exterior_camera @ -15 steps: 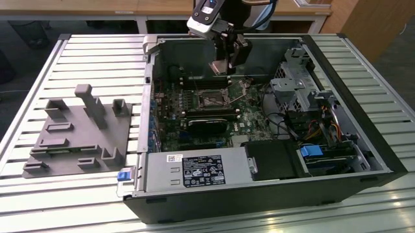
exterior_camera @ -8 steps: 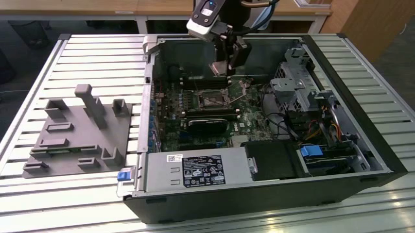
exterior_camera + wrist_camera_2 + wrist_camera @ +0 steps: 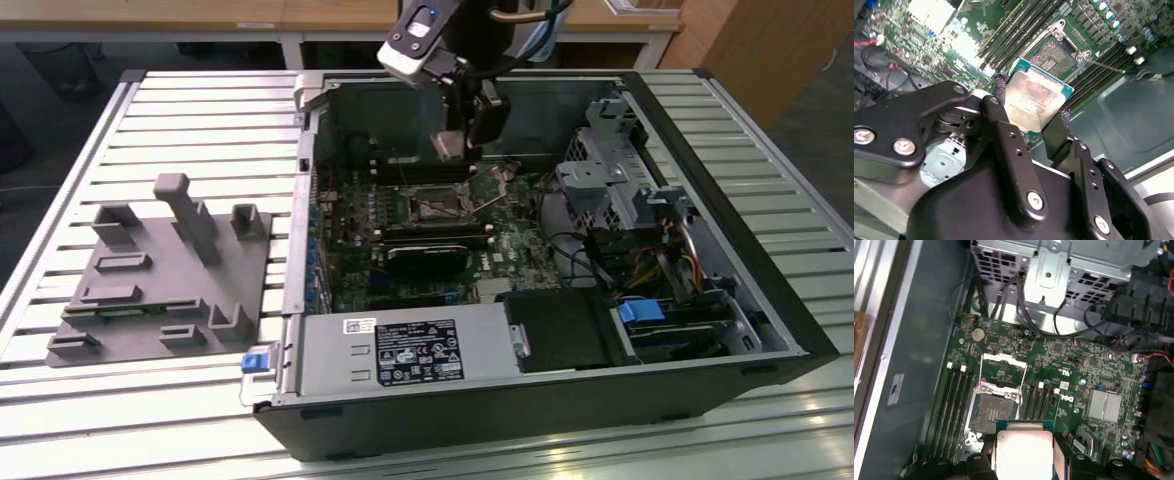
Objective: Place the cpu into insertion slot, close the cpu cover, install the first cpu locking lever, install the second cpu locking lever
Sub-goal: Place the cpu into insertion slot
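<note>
Second wrist view: the gripper (image 3: 1030, 107) pinches the cpu (image 3: 1036, 95) by two opposite edges, metal top towards the camera, likely so the chip can go down flat into the insertion slot (image 3: 1056, 52), which sits bare and apart from it. In the first wrist view the cpu cover (image 3: 1004, 358) is swung back off the slot. Memory slots (image 3: 956, 400) crowd both sides, leaving the fingers little room.

The chip (image 3: 1031, 100) is showing a dull silvery metal top. The gripper (image 3: 1029, 114) is looking matt black. The grey fixture (image 3: 167, 290) is appearing matt plastic on the shiny ribbed metal table (image 3: 134, 400).
</note>
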Motion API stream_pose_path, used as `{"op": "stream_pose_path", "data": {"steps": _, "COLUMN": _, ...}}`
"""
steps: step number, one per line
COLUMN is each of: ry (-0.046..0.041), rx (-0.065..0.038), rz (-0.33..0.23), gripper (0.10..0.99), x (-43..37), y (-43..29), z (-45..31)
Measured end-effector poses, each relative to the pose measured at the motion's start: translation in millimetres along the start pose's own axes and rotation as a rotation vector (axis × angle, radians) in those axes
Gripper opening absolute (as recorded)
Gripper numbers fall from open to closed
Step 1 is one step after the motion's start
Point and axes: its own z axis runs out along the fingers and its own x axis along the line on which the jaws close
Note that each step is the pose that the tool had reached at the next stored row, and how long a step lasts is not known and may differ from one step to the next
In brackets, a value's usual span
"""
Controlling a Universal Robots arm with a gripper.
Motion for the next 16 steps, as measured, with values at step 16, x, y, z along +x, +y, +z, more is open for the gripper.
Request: {"op": "stream_pose_path", "data": {"steps": 16, "ry": -0.0056, "rx": 0.0, "rz": 0.087, "gripper": 0.541, "x": 0.6, "y": -0.7, "z": 12.4}}
